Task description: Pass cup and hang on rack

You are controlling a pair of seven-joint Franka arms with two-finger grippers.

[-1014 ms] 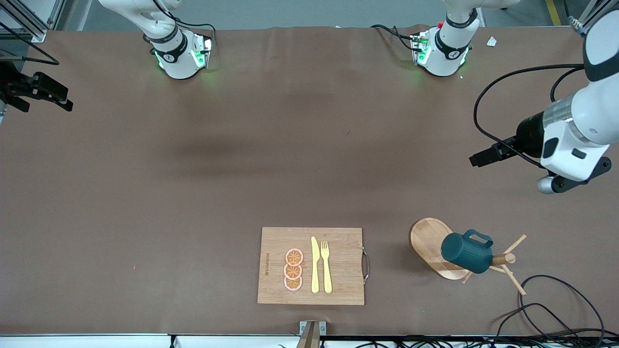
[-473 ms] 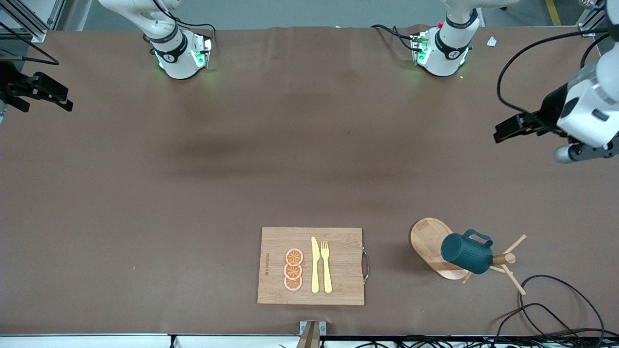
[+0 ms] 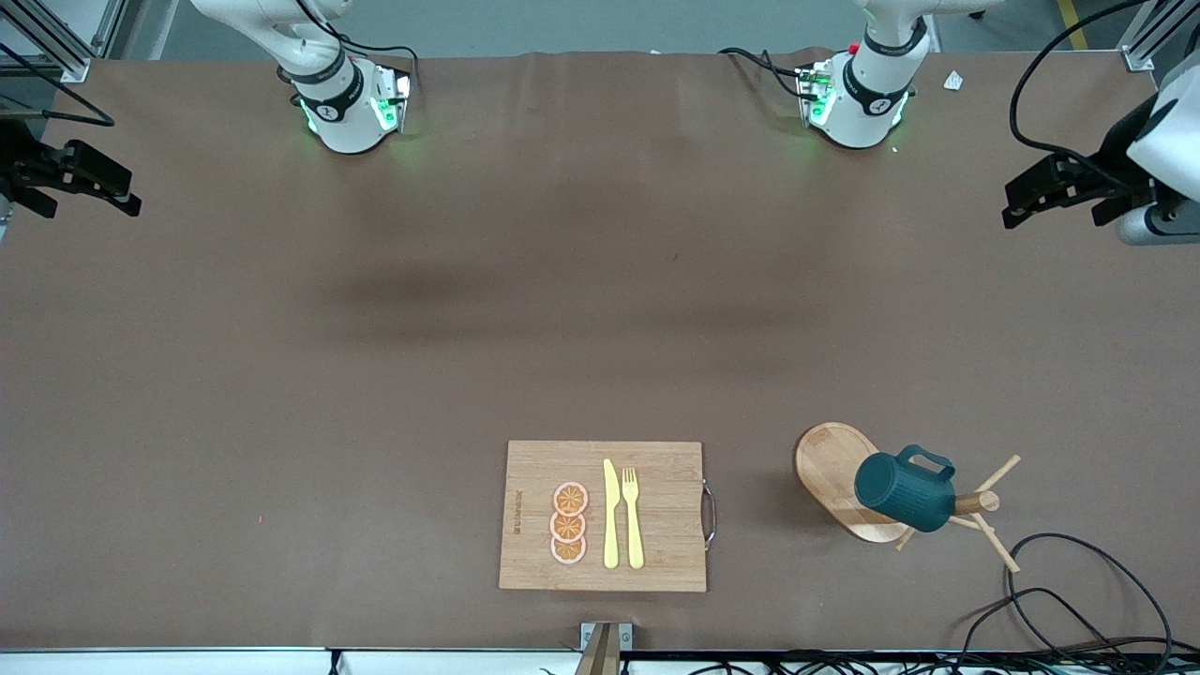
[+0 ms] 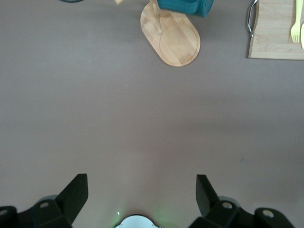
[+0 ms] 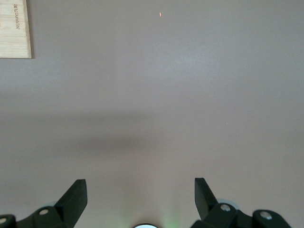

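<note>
The surface (image 3: 375,375) carries the rack (image 3: 830,469), with the cup (image 3: 902,491) hanging on a peg. Left pincer (image 3: 1036,199) and right pincer (image 3: 80,178) hover wide and empty at either end. A nudge could slip the cup off.

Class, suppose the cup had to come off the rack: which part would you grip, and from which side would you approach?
Probably the cup's ribbed body, from above. It hangs tilted on a peg of the rack, its handle out to the side, its closed bottom toward the board. Its sides lie bare, so open jaws could straddle it, then slide it along the peg.
</note>
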